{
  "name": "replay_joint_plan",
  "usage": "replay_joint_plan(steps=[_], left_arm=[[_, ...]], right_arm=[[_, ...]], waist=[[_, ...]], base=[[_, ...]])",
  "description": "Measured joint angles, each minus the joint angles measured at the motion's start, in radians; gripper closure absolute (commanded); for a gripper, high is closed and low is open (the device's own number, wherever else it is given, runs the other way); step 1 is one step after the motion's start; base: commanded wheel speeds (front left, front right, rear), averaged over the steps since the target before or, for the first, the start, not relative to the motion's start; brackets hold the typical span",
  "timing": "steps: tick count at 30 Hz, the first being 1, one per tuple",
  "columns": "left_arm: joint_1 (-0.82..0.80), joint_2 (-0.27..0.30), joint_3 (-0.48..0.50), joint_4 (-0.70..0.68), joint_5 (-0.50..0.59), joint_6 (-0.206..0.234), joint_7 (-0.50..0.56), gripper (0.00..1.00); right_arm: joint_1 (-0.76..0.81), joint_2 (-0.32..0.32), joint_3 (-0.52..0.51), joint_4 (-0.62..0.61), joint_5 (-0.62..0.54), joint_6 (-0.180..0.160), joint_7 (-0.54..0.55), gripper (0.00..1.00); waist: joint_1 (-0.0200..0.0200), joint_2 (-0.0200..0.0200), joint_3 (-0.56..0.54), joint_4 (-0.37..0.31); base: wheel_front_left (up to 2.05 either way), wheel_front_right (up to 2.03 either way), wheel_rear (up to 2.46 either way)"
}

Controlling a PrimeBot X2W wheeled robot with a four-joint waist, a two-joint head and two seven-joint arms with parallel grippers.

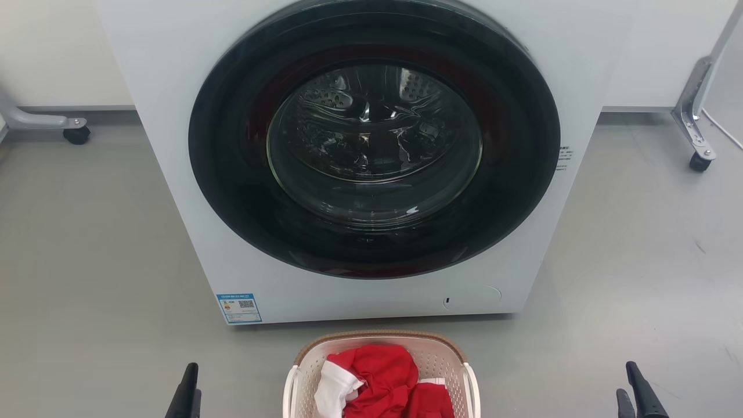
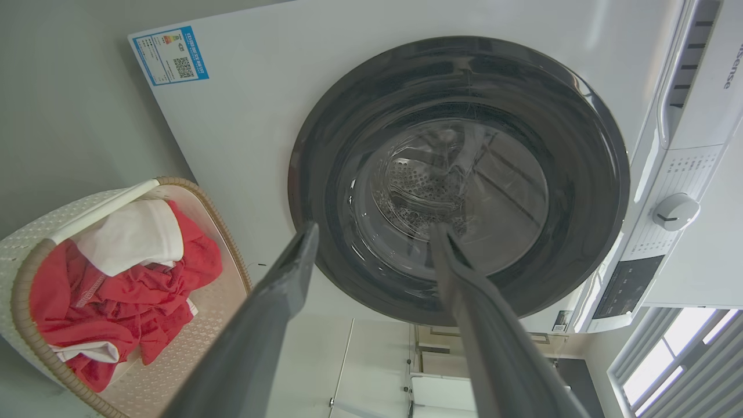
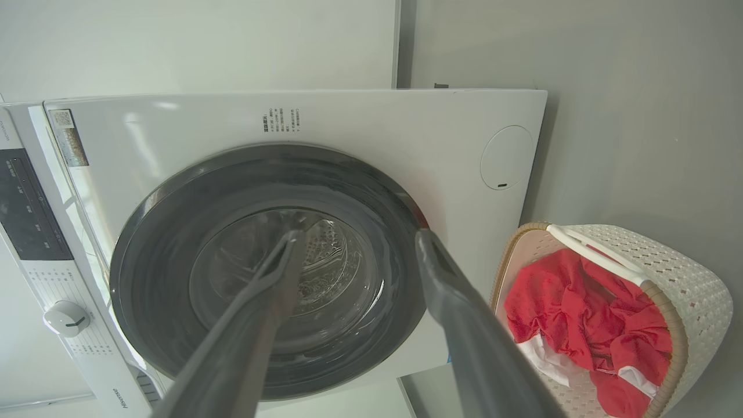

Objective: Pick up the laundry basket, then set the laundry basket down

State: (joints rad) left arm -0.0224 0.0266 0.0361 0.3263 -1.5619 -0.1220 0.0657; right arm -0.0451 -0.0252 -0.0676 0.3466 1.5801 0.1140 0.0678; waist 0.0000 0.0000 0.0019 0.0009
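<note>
Left gripper (image 1: 192, 382) low left over grey floor (image 1: 87, 261), fingers spread, nothing between them. Laundry basket (image 1: 380, 336) sits on the floor between the two grippers, near the front of white washing machine (image 1: 168, 145), round door (image 1: 371, 139) closed. Red and white clothes (image 1: 383, 377) heaped inside basket. Neither gripper touches it. Right gripper (image 1: 627, 380) low right, fingers likewise apart, empty.

Cream-white perforated laundry basket (image 1: 441, 355), brown woven-look rim, white side handles, upright on the grey floor (image 1: 87, 261), just before the washing machine (image 1: 174, 69), holding red and white clothes (image 1: 383, 377)
</note>
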Motion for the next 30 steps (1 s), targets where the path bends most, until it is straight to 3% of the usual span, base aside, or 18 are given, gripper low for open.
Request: replay_joint_plan(steps=[9,30], left_arm=[[0.000,0.001,-0.022,-0.030,0.114,0.019,-0.032,0.00],[0.000,0.056,-0.155,-0.097,0.530,0.083,-0.105,0.00]], right_arm=[[-0.001,0.000,0.042,-0.016,-0.111,-0.028,-0.035,0.00],[-0.004,-0.018,0.198,-0.051,-0.466,-0.085,-0.107,0.00]], waist=[[0.0000,0.0000,-0.002,0.001],[0.0001,0.0000,-0.010,0.003]], base=[[0.00,0.00,0.00],[0.00,0.00,0.00]])
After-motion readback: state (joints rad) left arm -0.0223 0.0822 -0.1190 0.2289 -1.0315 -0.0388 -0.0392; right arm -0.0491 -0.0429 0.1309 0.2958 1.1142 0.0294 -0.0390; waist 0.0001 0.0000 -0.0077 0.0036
